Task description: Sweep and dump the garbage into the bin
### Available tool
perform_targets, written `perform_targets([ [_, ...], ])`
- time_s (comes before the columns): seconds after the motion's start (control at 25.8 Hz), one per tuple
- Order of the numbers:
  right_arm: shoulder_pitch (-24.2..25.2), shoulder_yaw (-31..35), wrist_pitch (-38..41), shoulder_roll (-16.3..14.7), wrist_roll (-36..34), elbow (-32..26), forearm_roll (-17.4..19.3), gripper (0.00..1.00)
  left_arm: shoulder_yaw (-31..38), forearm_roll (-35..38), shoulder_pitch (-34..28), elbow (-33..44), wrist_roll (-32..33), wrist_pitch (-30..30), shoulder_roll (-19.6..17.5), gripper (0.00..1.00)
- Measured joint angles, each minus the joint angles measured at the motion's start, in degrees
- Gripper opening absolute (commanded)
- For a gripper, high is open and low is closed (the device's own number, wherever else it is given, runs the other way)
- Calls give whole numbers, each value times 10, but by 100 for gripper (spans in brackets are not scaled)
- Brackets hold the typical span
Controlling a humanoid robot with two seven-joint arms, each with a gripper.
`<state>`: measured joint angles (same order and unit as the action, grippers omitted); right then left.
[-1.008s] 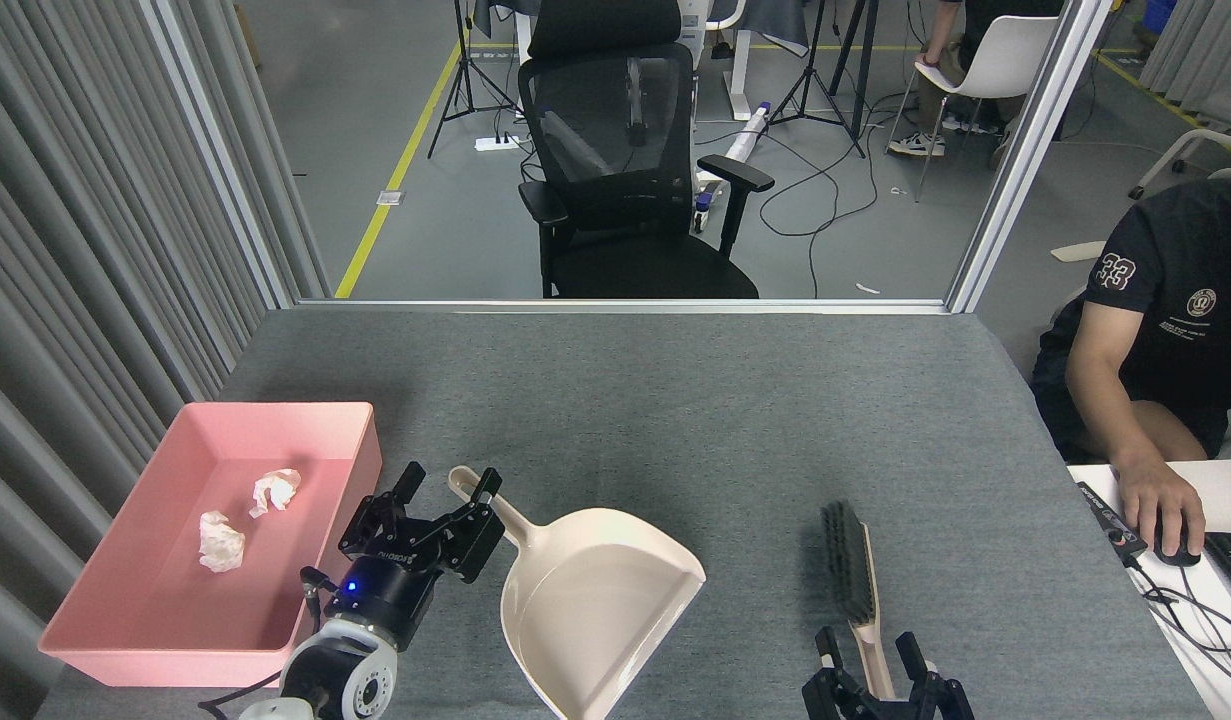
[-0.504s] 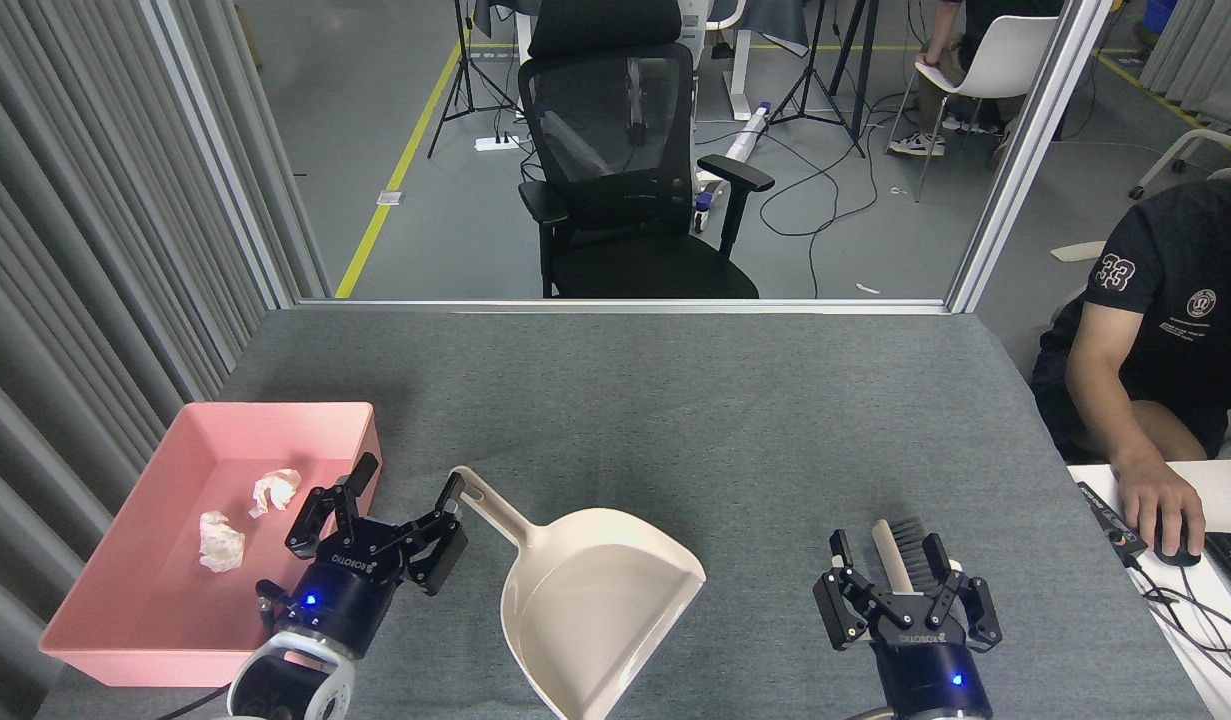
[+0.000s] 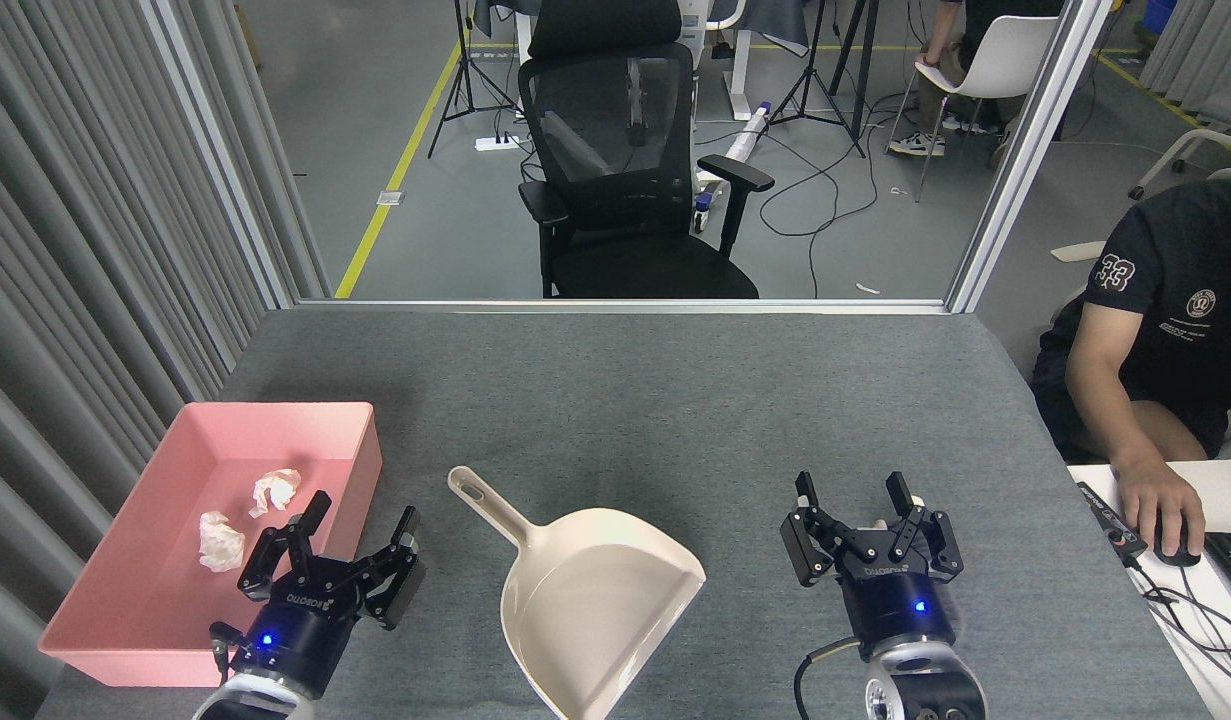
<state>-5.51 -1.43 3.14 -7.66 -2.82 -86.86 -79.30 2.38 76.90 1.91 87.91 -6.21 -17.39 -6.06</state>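
Task status: garbage deposited, tools released.
You see both paper wads (image 3: 245,520) inside the bin (image 3: 95,640) at the table's (image 3: 625,400) near-left corner; the dustpan (image 3: 595,600) lies empty; left gripper (image 3: 360,530) and right gripper (image 3: 853,497) spread, grasping nothing.

Left gripper (image 3: 360,525), a second ago straddling the dustpan (image 3: 595,590) handle, now drawn left, clear of the handle, jaws spread and empty, over the pink bin's right edge. Right gripper (image 3: 852,498), earlier low at the frame's bottom edge, now raised farther up the table, jaws open, covering the brush almost completely.
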Motion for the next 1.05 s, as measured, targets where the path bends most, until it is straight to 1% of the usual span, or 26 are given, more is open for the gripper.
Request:
perform_targets([
  [0.31, -2, -31, -6, 9, 2, 5, -11, 98, 5, 0, 3, -2, 11, 8, 3, 99],
  [0.58, 18, -36, -7, 16, 4, 6, -23, 98, 26, 2, 25, -18, 16, 17, -1, 99],
  [1.05, 20, -36, -7, 19, 2, 4, -27, 98, 28, 1, 22, -17, 17, 13, -2, 99],
])
